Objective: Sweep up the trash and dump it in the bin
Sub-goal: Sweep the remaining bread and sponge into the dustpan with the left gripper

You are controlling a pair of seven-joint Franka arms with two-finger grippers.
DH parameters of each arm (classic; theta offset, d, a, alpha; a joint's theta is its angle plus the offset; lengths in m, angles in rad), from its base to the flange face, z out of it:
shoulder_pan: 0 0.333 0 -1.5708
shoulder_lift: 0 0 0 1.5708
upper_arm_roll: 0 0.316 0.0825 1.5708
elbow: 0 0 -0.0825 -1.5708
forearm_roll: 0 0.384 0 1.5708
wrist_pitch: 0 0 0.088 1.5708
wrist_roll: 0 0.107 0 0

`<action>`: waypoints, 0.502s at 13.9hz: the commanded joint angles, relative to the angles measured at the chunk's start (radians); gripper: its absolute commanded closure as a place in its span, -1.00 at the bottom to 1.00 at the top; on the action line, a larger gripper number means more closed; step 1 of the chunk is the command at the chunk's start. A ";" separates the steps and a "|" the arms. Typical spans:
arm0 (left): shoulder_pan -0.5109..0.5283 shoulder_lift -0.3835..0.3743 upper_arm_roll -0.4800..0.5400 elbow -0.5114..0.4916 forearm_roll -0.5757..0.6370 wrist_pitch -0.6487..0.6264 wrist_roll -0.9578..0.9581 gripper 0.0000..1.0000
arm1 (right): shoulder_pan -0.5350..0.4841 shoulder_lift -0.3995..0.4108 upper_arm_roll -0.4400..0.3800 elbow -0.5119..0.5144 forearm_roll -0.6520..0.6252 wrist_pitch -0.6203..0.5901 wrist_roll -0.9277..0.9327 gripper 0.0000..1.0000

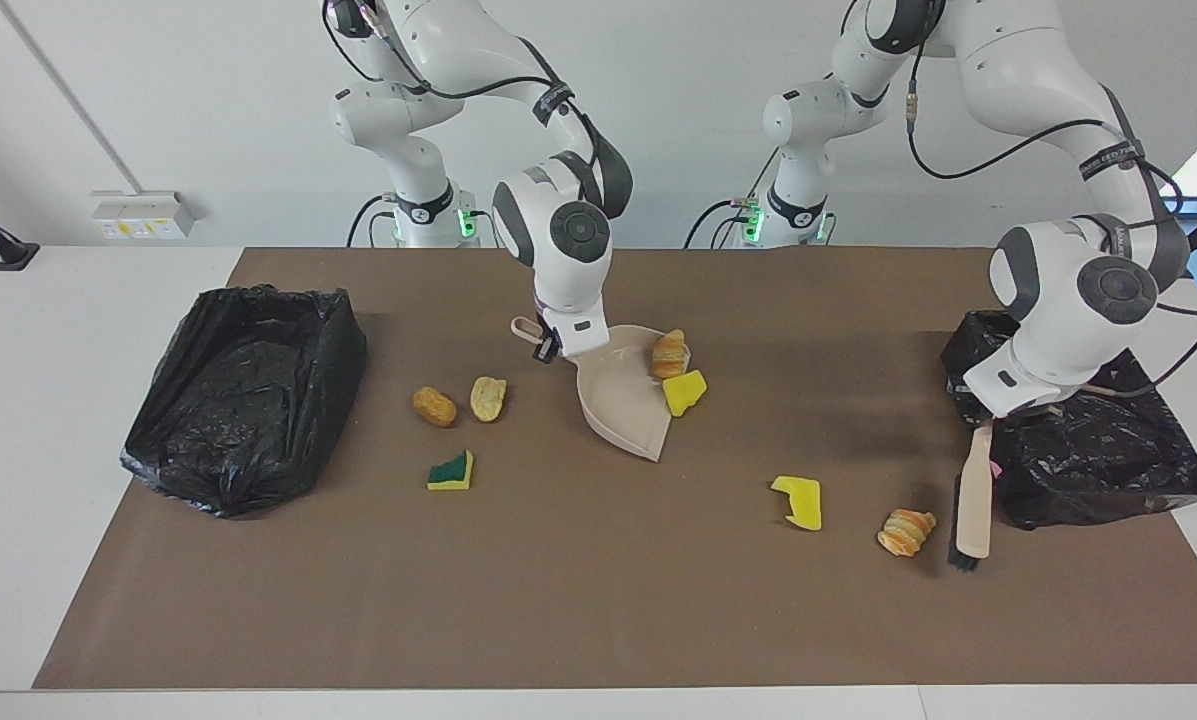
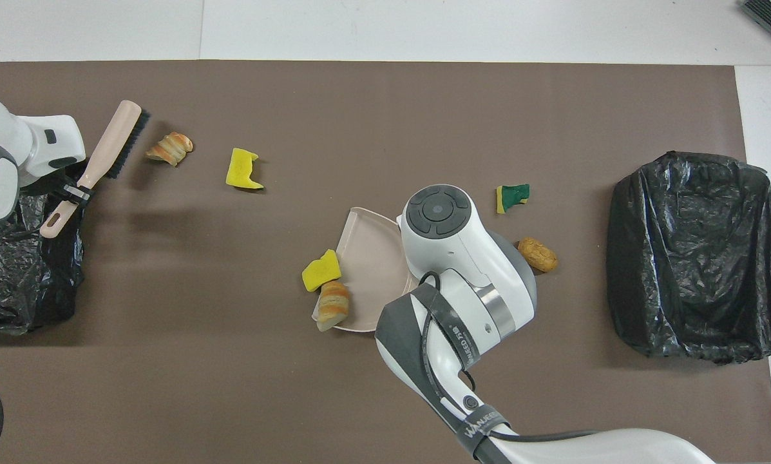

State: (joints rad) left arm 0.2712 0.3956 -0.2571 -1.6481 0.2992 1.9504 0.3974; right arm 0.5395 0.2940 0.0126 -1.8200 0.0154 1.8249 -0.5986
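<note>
My left gripper point(image 1: 988, 425) is shut on the handle of the beige brush point(image 1: 975, 500), point(image 2: 111, 145). The brush's black bristles are low, beside a striped bread lump point(image 1: 906, 530), point(image 2: 169, 148), on the side toward the left arm's bin point(image 1: 1158, 480). A yellow sponge piece point(image 1: 798, 500) lies on the lump's other side. My right gripper point(image 1: 548, 345) is shut on the handle of the beige dustpan point(image 1: 618, 400), point(image 2: 366, 251). At the pan's mouth sit a yellow sponge piece point(image 1: 685, 391) and a bread lump point(image 1: 669, 353).
Toward the right arm's end lie two tan lumps point(image 1: 435, 406), point(image 1: 488, 397) and a green-and-yellow sponge piece point(image 1: 451, 470), short of a second black-lined bin point(image 1: 248, 400), point(image 2: 691, 258). A brown mat point(image 1: 598, 600) covers the table.
</note>
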 commanded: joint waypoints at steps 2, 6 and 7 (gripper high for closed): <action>-0.030 0.071 -0.016 0.057 0.024 -0.007 0.018 1.00 | -0.004 -0.024 0.007 -0.025 -0.015 0.004 0.034 1.00; -0.150 0.036 -0.024 -0.022 -0.005 -0.008 0.011 1.00 | -0.004 -0.027 0.007 -0.027 -0.015 0.004 0.036 1.00; -0.191 0.016 -0.024 -0.057 -0.031 -0.007 0.011 1.00 | -0.004 -0.027 0.007 -0.027 -0.015 0.004 0.036 1.00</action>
State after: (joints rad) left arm 0.1483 0.4569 -0.2923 -1.6357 0.2953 1.9472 0.4092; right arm 0.5400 0.2924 0.0126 -1.8207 0.0154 1.8248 -0.5981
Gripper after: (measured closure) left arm 0.740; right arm 0.670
